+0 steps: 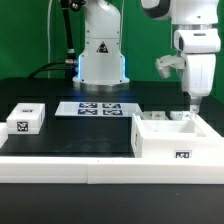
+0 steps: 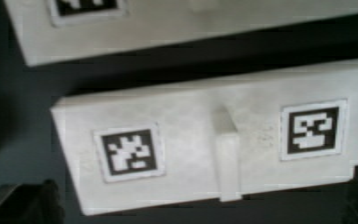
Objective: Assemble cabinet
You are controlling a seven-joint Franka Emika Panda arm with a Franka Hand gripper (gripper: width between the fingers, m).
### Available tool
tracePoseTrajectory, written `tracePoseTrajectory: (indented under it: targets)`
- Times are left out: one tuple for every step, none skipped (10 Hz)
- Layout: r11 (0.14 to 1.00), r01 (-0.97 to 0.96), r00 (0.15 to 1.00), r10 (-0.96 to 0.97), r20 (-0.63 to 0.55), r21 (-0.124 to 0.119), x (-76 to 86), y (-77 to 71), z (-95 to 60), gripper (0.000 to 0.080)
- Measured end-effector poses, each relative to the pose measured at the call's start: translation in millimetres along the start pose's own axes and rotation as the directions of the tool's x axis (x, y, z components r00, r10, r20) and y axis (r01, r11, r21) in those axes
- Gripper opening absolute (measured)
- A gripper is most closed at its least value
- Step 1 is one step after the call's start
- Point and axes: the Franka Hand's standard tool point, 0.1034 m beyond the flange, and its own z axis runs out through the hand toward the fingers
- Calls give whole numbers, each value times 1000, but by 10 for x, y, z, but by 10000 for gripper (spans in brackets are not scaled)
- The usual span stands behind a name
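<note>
- Arm base (image 1: 102,58): white, glossy, rounded shell carrying a black-and-white triangular sticker (image 1: 101,47), with a blue glow (image 1: 79,66) on both sides.
- Black cables (image 1: 62,30) beside it.
- Gripper (image 1: 196,108): white boxy housing, slim dark fingers.

Cabinet (image 1: 155,140): white plastic, matt, smooth-looking. Table (image 1: 85,135): black, matt. Arm shell (image 1: 195,45): white plastic, smooth, glossy.

exterior view frontal, low, wide; wrist view close above, both showing the cabinet (image 1: 160,142).
</note>
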Motion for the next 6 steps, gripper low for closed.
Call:
tracePoseTrajectory:
  targets:
    - [1000, 1, 1000, -1, -9, 4, 15, -42, 71, 797]
    - [1000, -2, 1000, 2, -13, 8, 10, -62, 124, 797]
    - [1000, -5, 1000, 5, -16, 14, 2, -79, 172, 797]
    - [1000, -9, 1000, 9, -16, 19, -12, -82, 197, 797]
    - [1000, -10, 1000, 10, -16, 21, -22, -79, 210, 797]
    - [1000, -14, 1000, 15, -16, 25, -43, -78, 226, 767]
